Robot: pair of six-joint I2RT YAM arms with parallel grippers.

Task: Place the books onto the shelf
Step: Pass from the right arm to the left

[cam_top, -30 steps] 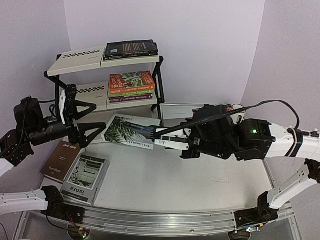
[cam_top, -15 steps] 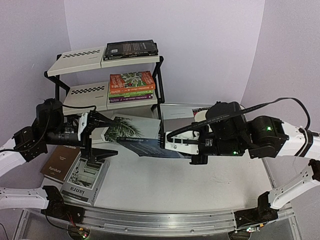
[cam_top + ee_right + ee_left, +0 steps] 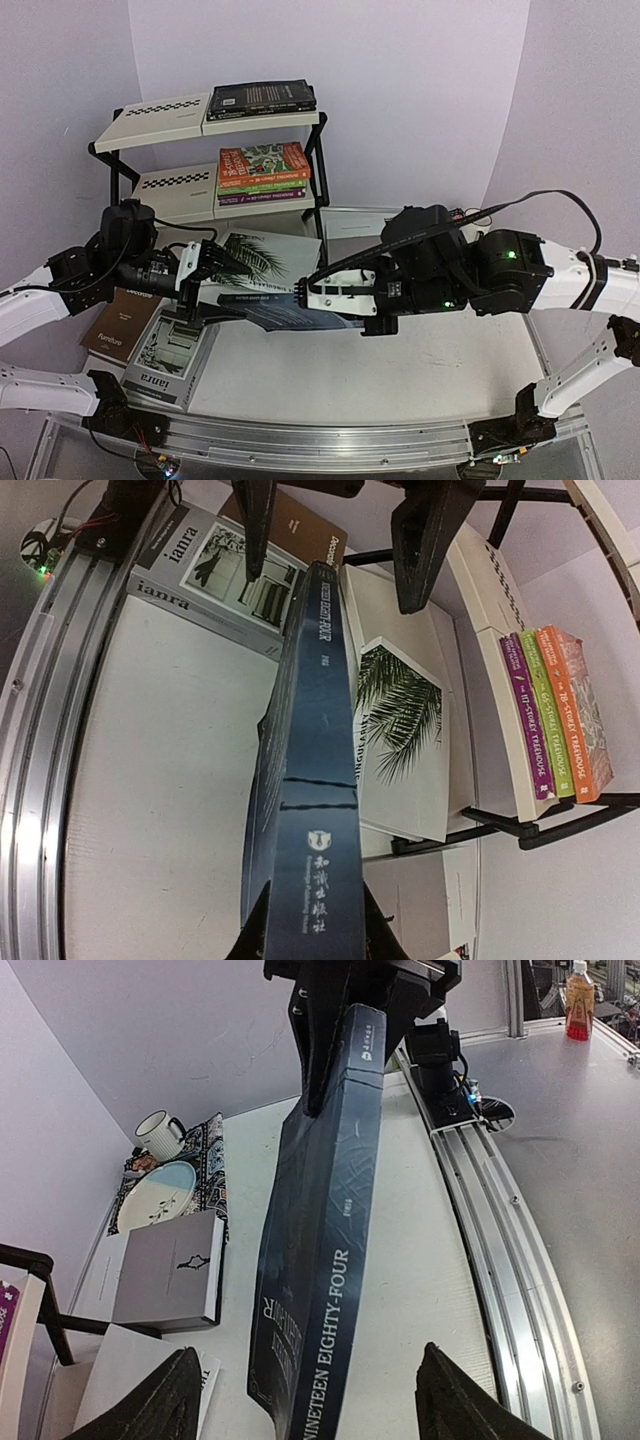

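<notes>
Navy book point(image 3: 290, 312) midair over table point(image 3: 380, 370), right gripper point(image 3: 312, 925) clamped on one end; left gripper point(image 3: 308, 1360) open, straddling the other. Shelf point(image 3: 160, 108) holds dark book point(image 3: 262, 96) on top, Treehouse stack point(image 3: 262, 172) below. Palm-leaf book point(image 3: 262, 255), grey book point(image 3: 170, 360), brown book point(image 3: 125, 322) not yet shelved.

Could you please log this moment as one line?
right pincer: shut on dark book | left pincer: open around its free end, not touching

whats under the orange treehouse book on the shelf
A green Treehouse book, then a purple one, resting on the cream shelf tier. Only their spines show; their covers are hidden.
</notes>
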